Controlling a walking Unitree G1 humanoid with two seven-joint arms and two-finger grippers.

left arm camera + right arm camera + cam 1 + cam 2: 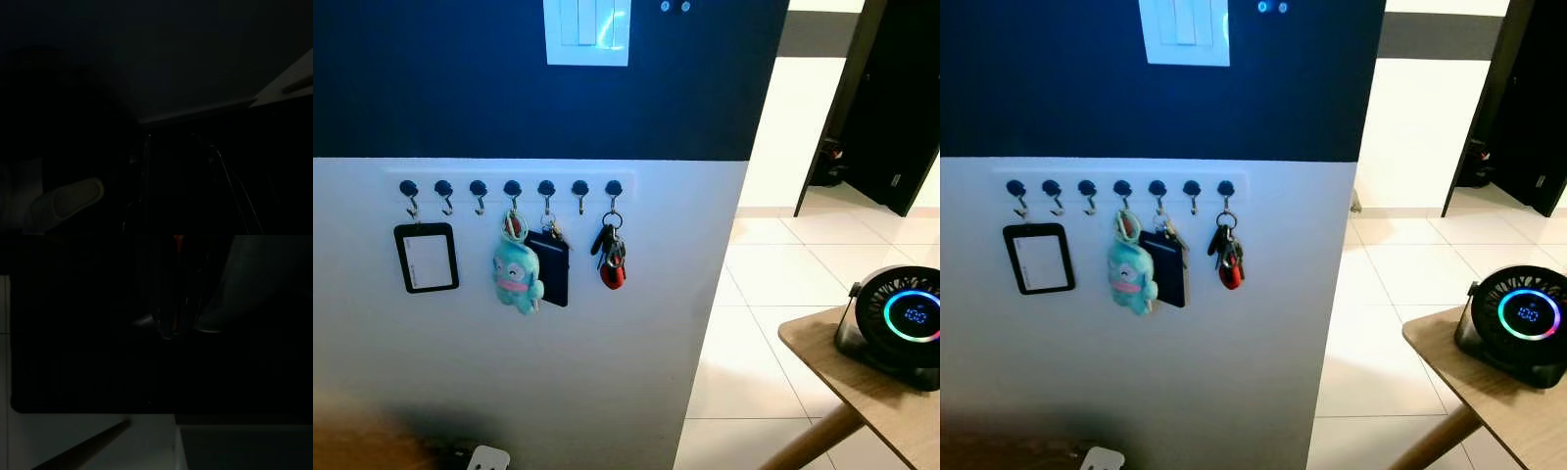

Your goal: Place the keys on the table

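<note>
— Head view, going left to right: what hangs on our hook rail [509, 186]?

— Badge holder [426, 257], plush charm [516, 272], dark wallet [551, 266], then the keys [610, 257] on the end hook, near the wall's corner edge.

— And the table [862, 387]?

— Well apart, across open tiled floor [754, 294]; a fan [898, 323] sits at its edge.

— Our grippers?

— Wrist views are too dark; we cannot tell.

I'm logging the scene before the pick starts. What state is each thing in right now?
Keys: hanging from the last hook at the robot's right end, not yet taken.
Plush charm: hanging from the fourth hook.
Dark card pouch: hanging beside the plush.
Badge holder: hanging from the first hook.
Hooks two, three and six: bare.
Fan: on the table, display lit.
Door: open.
</note>
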